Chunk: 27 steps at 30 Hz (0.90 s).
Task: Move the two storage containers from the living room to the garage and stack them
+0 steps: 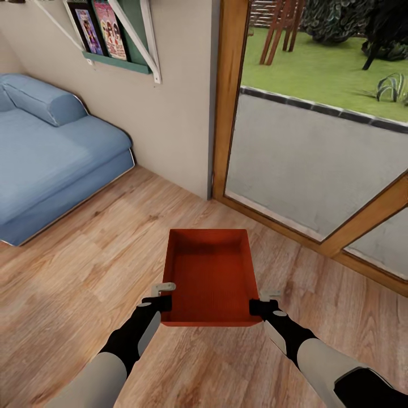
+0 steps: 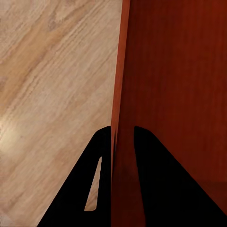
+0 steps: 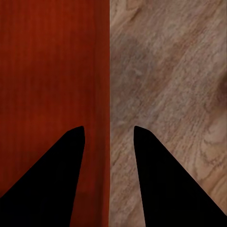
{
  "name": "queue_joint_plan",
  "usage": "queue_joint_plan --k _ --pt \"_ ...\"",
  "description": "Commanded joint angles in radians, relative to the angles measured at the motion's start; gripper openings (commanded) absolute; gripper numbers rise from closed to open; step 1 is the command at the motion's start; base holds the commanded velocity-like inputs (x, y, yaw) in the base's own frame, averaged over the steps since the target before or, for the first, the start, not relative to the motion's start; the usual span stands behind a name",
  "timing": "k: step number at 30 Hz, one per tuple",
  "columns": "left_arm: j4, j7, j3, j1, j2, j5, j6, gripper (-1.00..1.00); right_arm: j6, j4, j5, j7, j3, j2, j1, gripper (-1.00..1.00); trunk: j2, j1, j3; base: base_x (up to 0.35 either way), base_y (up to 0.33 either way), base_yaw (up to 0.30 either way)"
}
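We hold one red-orange storage container [image 1: 209,272]: left hand [image 1: 164,296] and right hand [image 1: 264,301] each clamp a side wall above the plank floor [image 1: 85,272]; the head view adds the blue sofa [image 1: 51,153].

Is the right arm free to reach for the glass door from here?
Probably not: the right gripper straddles the wall of the storage container, which the left gripper grips opposite. Reaching for the glass door would mean letting go.
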Motion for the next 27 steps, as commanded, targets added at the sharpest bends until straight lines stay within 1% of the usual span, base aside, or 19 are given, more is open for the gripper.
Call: queue_joint_plan --k 1,18,27 --pt "-0.004 0.015 -0.009 -0.001 0.007 -0.008 -0.005 -1.0 -0.003 0.005 -0.024 0.0 0.011 -0.001 -0.001 -1.0 0.007 -0.004 0.003 0.0 0.0 0.0" --pt "-0.004 0.014 -0.01 -0.001 0.007 -0.008 -0.005 -1.0 -0.002 0.005 -0.026 0.0 0.009 -0.001 -0.001 -1.0 0.126 -0.069 0.056 0.0 0.0 0.0" --pt "-0.004 0.015 -0.009 -0.001 0.007 -0.008 -0.005 -1.0 0.002 0.005 -0.026 0.001 0.006 0.004 -0.001 -1.0 0.189 -0.104 0.084 0.0 0.0 0.0"
